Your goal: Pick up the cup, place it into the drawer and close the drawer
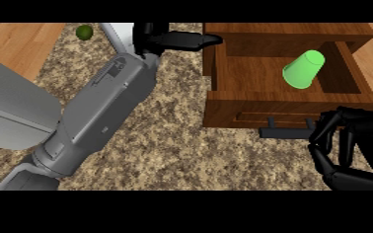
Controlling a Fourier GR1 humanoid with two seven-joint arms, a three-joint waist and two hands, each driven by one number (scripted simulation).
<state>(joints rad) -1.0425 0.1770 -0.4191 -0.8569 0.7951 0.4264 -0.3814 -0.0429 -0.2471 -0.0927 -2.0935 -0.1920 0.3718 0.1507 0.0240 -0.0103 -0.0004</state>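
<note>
The right hand sits at the lower right of the view, its black fingers curled and reaching toward the dark handle on the front of the drawer; the fingertips lie at the handle's right end, though whether they actually clasp it cannot be told from here, and nothing is held inside the hand. The handle is a short dark bar standing off the drawer's front panel on two small posts. Behind that panel the drawer is pulled out from a wooden cabinet, its brown floor and side walls showing. The cup, bright green, lies tilted inside the drawer near its right wall, with the wide mouth toward the front and the narrow base pointing away toward the back. The left hand shows at the top of the view, just beside the cabinet's left rear corner, its black thumb stretched out straight to the right, its fingers pointing up out of view, and holding nothing. Its grey forearm runs in a long diagonal down to the lower left corner, crossing the speckled tan counter. Near the top left, a small round dark green object rests at the edge of the counter, next to a strip of pale wood surface.
</note>
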